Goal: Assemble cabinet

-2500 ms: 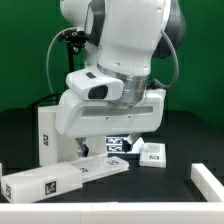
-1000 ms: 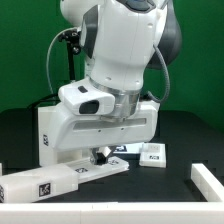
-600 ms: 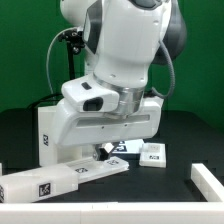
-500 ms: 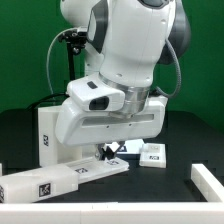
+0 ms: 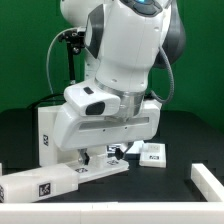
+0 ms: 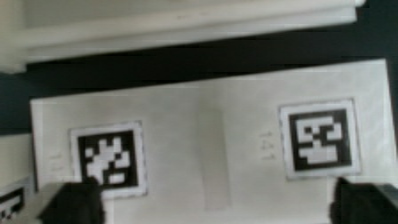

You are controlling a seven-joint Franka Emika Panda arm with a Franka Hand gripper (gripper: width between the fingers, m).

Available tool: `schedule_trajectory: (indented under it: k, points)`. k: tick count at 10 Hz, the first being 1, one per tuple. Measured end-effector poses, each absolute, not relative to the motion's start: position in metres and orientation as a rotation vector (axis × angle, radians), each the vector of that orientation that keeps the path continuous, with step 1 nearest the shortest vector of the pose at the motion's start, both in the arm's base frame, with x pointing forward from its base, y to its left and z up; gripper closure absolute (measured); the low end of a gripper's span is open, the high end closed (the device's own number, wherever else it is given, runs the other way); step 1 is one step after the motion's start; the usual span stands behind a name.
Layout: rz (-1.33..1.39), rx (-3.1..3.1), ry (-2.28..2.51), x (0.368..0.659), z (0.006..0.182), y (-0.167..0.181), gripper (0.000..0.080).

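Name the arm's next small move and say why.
Probably a short, slow descent. The end effector is open, fingertips spread wide over a white tagged panel, holding nothing. In the exterior view it hangs low over the table. Whether the fingertips would clear the panel's edges cannot be told, so go down cautiously before closing.

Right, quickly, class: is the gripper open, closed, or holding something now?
Gripper: open, jaws wide apart, holding nothing.
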State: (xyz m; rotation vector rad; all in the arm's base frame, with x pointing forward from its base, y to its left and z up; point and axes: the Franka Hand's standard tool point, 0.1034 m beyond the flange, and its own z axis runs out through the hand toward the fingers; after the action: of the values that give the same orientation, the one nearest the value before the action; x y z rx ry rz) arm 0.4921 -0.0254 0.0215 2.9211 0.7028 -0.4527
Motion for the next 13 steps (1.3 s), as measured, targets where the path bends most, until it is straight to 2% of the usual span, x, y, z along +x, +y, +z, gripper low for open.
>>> schedule_trajectory:
  k: [1, 2, 8, 9, 10, 11, 12, 13]
  points:
    - [-0.451, 2.922, 0.709, 0.4891, 0.018, -0.026, 0.0057]
    - [-0.449, 2.92, 0.71, 0.4909, 0.0184, -0.0297, 0.0018]
    - [-0.451, 2.919, 0.714, 0.4896, 0.0168, -0.0276, 0.0011]
    - [-0.451, 2.919, 0.714, 0.4896, 0.0168, -0.0276, 0.0178]
    - [-0.451, 2.919, 0.714, 0.4895, 0.0167, -0.0276, 0.0178]
    - [-0.452, 2.919, 0.714, 0.4895, 0.0167, -0.0276, 0.0331]
    - [-0.452, 2.919, 0.714, 0.4895, 0.0167, -0.0275, 0.0331]
    - [-0.452, 2.919, 0.714, 0.4895, 0.0167, -0.0275, 0.0528]
